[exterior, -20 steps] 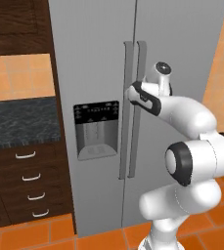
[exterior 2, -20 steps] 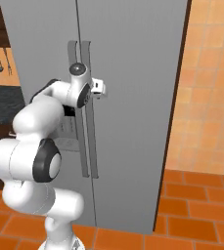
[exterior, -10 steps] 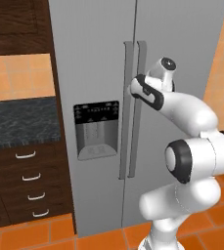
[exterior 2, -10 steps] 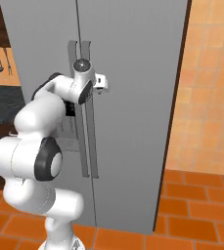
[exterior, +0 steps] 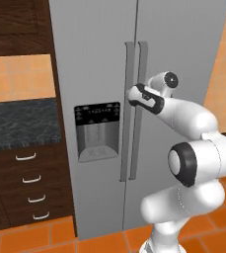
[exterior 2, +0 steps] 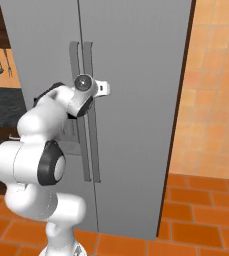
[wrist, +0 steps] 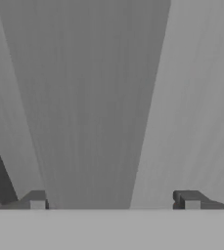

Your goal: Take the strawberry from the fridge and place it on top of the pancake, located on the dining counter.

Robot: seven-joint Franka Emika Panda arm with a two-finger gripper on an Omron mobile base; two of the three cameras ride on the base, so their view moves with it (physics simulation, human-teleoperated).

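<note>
- Vs 1 s ago: hand has pushed in closer to the fridge [exterior: 134, 99]; wrist now right at the paired handles [exterior: 135, 108], about mid-height. Base views unchanged otherwise, so cam didn't move.
- Gripper [wrist: 113, 200]: jaws stand wide apart; a broad grey handle bar runs up between the two tips in hand view. No contact seen, nothing clamped.
- Fingertips [wrist: 37, 201]: small dark blocky pads, square-ended.
- Fridge: tall, light grey, smooth brushed-looking doors, both closed. Two long flat vertical handles side by side at the centre seam. Black glossy dispenser panel [exterior: 97, 131] w/ recessed grey bay on left door.
- Strawberry: can't see it; doors shut.
- Arm: white rounded shells, dark joint rings.
- Left of fridge: dark speckled counter [exterior: 16, 121], dark wood drawers [exterior: 28, 183] w/ thin curved metal pulls, orange tiled wall above.
- Floor [exterior 2: 201, 215]: orange-red rectangular tiles, pale grout. Right of fridge in right base view: lighter orange tiled wall [exterior 2: 216, 90].
</note>
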